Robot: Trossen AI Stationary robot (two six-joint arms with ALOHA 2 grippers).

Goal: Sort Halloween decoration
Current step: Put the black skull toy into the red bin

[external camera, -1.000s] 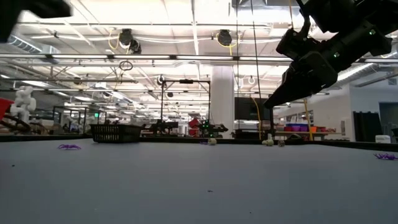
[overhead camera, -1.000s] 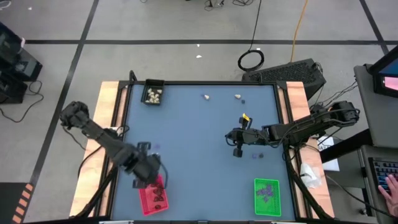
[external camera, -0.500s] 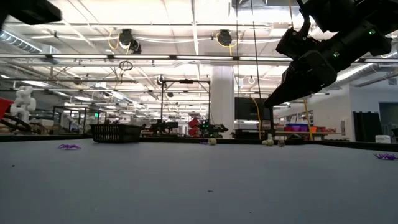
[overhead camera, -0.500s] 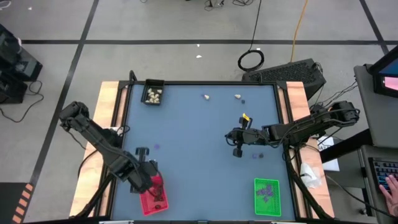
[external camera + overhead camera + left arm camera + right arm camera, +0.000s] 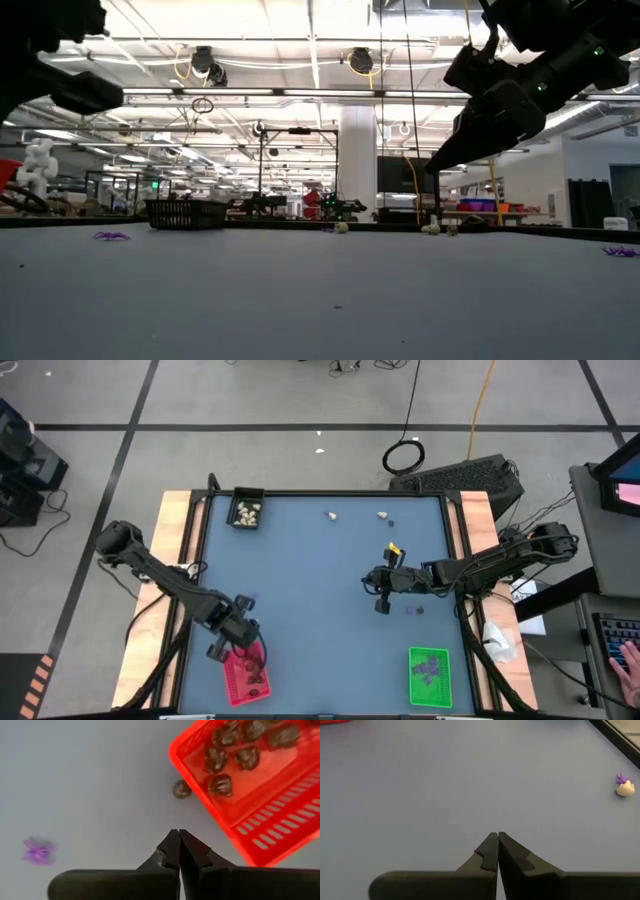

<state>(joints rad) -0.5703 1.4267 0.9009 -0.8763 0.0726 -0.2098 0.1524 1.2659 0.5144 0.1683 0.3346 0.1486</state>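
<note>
My left gripper [image 5: 179, 840] is shut, points down and holds nothing. It hangs over the table by the far end of the red tray [image 5: 280, 827], and shows in the high view [image 5: 240, 632] too. One black lump [image 5: 182, 789] lies on the table just outside that tray. Several black lumps [image 5: 220, 784] lie inside it. A flat purple bit [image 5: 38, 851] lies off to one side. My right gripper [image 5: 380, 600] is shut and empty above the table's middle right, also seen in the low view [image 5: 435, 165]. A cream-white lump [image 5: 625, 789] with a purple bit [image 5: 620, 778] beside it lies ahead of it.
A black tray [image 5: 246, 510] with cream lumps stands at the far left. A green tray [image 5: 430, 675] with purple bits stands at the near right. Two cream lumps [image 5: 331, 515] [image 5: 381, 514] lie near the far edge. Loose purple bits [image 5: 410, 610] lie near my right gripper.
My left gripper has sunk toward the table by the red tray's far end and has rolled about its own axis. It has stayed shut.
</note>
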